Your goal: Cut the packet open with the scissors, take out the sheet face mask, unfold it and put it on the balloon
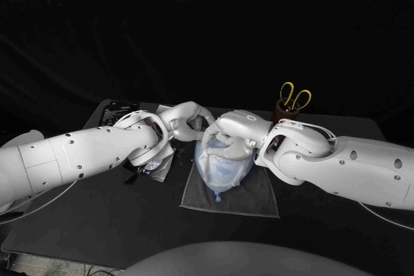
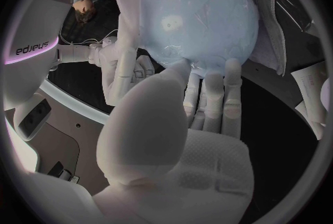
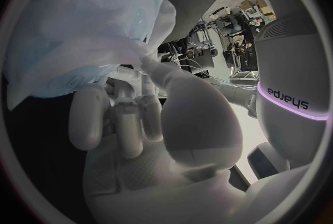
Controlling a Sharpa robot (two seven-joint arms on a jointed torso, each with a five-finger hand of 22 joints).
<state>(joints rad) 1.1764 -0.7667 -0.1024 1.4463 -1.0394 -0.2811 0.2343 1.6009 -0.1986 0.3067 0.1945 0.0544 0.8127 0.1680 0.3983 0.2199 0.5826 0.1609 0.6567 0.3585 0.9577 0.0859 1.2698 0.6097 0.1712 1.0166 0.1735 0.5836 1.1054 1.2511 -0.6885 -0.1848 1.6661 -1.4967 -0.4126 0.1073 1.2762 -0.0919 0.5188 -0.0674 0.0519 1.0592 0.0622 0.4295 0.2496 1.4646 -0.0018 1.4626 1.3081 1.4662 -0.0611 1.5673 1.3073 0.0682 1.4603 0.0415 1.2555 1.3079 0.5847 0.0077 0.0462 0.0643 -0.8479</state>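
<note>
A pale blue balloon (image 1: pixel 222 162) lies on a grey cloth (image 1: pixel 231 199) at the table's middle, with the thin translucent sheet mask (image 1: pixel 207 153) draped over it. My left hand (image 1: pixel 193 124) is at the balloon's far side; its thumb and fingers (image 2: pixel 208 96) meet on the mask's edge against the balloon (image 2: pixel 201 13). My right hand (image 1: pixel 231 138) is over the balloon's top and pinches a fold of the mask (image 3: pixel 83 24) between thumb and fingers (image 3: pixel 128 118). The yellow-handled scissors (image 1: pixel 295 97) stand in a brown holder at the back right.
The opened packet (image 1: pixel 160 166) lies flat on the table just left of the cloth, under my left forearm. A dark printed card (image 1: pixel 116 112) lies at the back left. The brown holder (image 1: pixel 285 113) stands close behind my right arm.
</note>
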